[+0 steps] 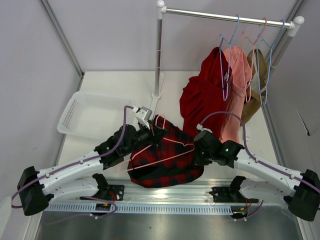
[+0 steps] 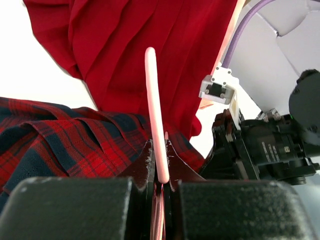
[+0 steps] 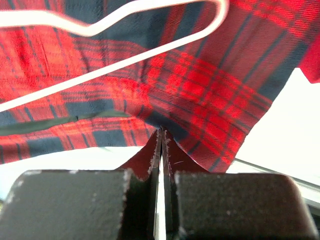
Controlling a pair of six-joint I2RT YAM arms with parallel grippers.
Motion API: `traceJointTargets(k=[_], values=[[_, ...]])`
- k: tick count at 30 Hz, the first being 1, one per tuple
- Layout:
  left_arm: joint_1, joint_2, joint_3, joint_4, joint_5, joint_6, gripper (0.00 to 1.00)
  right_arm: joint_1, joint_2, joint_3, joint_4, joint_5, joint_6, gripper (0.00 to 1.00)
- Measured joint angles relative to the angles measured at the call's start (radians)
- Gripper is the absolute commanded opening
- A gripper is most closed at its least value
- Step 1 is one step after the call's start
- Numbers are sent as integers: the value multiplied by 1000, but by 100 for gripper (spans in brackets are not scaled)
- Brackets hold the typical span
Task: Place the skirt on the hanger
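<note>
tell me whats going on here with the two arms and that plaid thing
The two arms are getting a plaid skirt onto a pale-pink wire hanger. The left gripper is shut on the hanger's wire, and the right gripper pinches the skirt's edge. The hanger lies across the skirt's top side; the skirt is not hung on it yet.

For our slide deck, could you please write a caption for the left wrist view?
Left gripper shut on the hanger wire, skirt at left, red garment behind.

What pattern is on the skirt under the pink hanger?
The skirt is red-and-dark tartan plaid, clearest in the right wrist view.
</note>
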Motion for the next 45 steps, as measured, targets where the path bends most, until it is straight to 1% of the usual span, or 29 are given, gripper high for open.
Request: traceJointTargets(k=[9,15,26,31,45], values=[[0,-59,0,-5,0,0,0,-140,-126,0,-44,34,38,0],[0,-79,0,-20,5,0,0,-200,-183,0,-63,63,59,0],[2,-117,0,-37,69,-11,0,-215,-217,3,-84,102,65,0],[2,-117,0,-37,111,-21,0,-216,-222,21,-85,116,64,0],[2,-91,-13,-17,151,-28,0,-216,-237,43,-97,129,64,0]])
